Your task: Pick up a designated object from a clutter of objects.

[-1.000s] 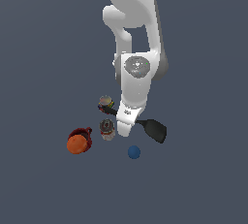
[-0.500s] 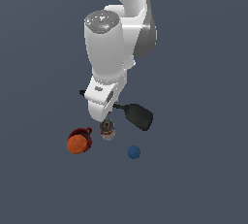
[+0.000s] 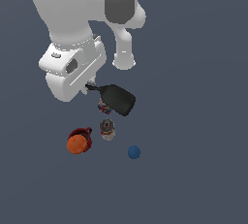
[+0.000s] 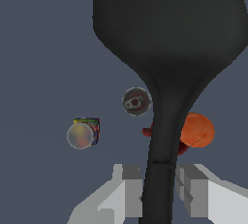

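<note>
In the exterior view, the white arm comes down from the top, and the hand [image 3: 88,85] is near the middle, at the exterior view's left. The hand is clenched on the thin handle of the black spatula [image 3: 117,98]. The spatula is lifted above the bench [image 3: 203,136] and its broad blade points toward the exterior view's right, a little downward. Just below the blade there is the jar [image 3: 103,106], partly hidden by it; its colours are mixed, and no writing on it can be read. Below the jar stands the can [image 3: 107,129], apart from the spatula. At the exterior view's left of the can is the dark red mug [image 3: 82,136], and the orange ball [image 3: 75,145] touches the mug or sits in it; I cannot tell which. The blue ball [image 3: 134,152] lies alone, at the exterior view's right of the can.

In the wrist view, the two grey fingers [image 4: 127,191] press the handle from both sides, so the hand [image 4: 160,191] is grasping the spatula [image 4: 167,34]. The blade fills much of the picture. Far under it, the can [image 4: 136,101] shows its round top. The jar [image 4: 83,133] has a label of many colours, too blurred to read. The orange ball [image 4: 197,130] and a small part of the mug [image 4: 148,131] are seen beside the handle.
</note>
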Motion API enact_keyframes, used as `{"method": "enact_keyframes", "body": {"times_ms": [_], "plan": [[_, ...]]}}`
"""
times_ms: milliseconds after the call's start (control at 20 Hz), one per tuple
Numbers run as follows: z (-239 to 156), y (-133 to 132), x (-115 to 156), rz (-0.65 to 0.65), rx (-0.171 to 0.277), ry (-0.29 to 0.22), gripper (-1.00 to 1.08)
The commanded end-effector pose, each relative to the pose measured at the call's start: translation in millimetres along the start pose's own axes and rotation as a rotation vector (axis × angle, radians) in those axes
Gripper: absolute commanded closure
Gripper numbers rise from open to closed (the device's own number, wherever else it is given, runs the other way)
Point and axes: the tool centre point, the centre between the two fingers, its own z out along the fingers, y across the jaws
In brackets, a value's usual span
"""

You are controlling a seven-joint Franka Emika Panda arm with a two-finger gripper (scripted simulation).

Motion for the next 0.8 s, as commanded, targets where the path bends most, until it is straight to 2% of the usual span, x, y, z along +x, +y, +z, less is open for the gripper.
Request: {"method": "enact_keyframes", "body": {"times_ms": [0,350,750], "plan": [[-18.3,5.1,-12.2,-0.001,0.0,0.0,1.08],[-47.5,15.5,-32.5,0.0,-0.001,-0.002,1.08],[-51.7,18.3,-35.2,0.0,-0.001,-0.002,1.08]]}}
